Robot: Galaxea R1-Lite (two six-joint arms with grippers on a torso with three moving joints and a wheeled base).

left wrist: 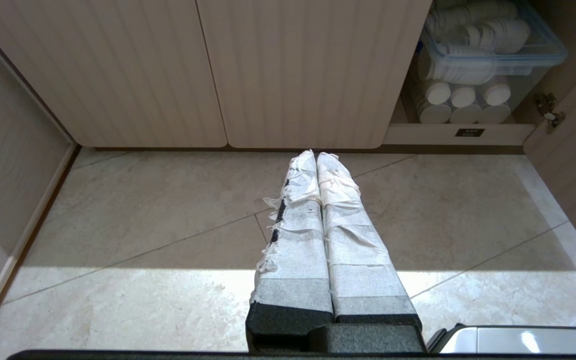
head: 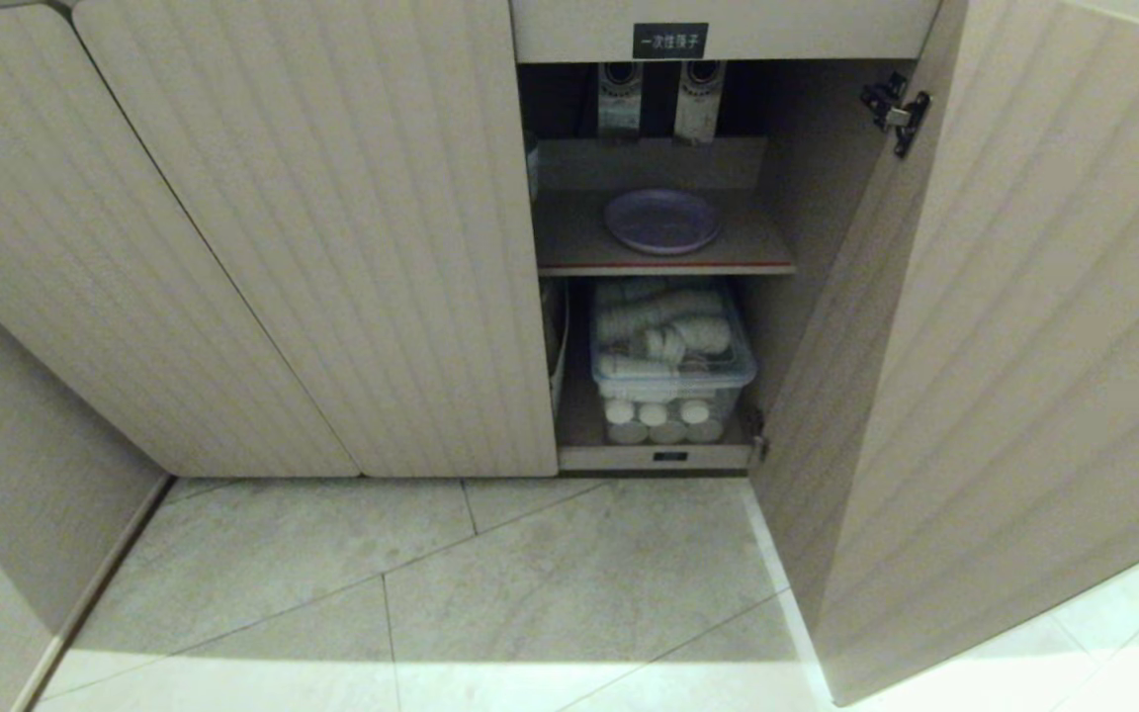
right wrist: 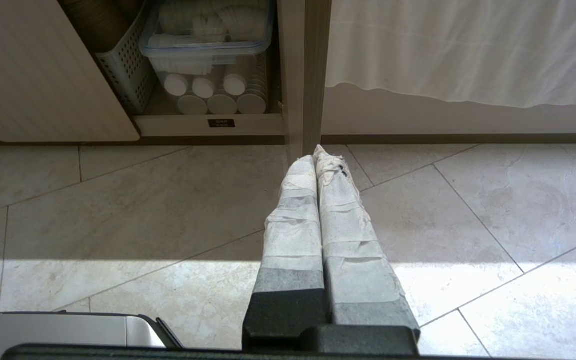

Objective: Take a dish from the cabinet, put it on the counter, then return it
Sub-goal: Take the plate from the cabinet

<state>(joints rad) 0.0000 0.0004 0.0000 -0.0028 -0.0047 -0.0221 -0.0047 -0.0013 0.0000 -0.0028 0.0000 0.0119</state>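
The lavender dish (head: 662,220) lies flat on the red-edged upper shelf (head: 579,252) of the open cabinet (head: 777,198). Neither arm shows in the head view. My left gripper (left wrist: 316,156) hangs low over the floor tiles in front of the closed ribbed doors, its tape-wrapped fingers (left wrist: 338,200) pressed together and empty. My right gripper (right wrist: 315,154) is likewise shut and empty, pointing at the edge of the open door (right wrist: 310,75). The counter is out of view.
The right cabinet door (head: 1005,346) stands swung wide open. On the bottom shelf sits a clear lidded bin (head: 670,356) of white cups and rolls, beside a perforated basket (right wrist: 125,70). A white cloth (right wrist: 468,50) hangs right of the cabinet. A wall (head: 16,475) closes the left side.
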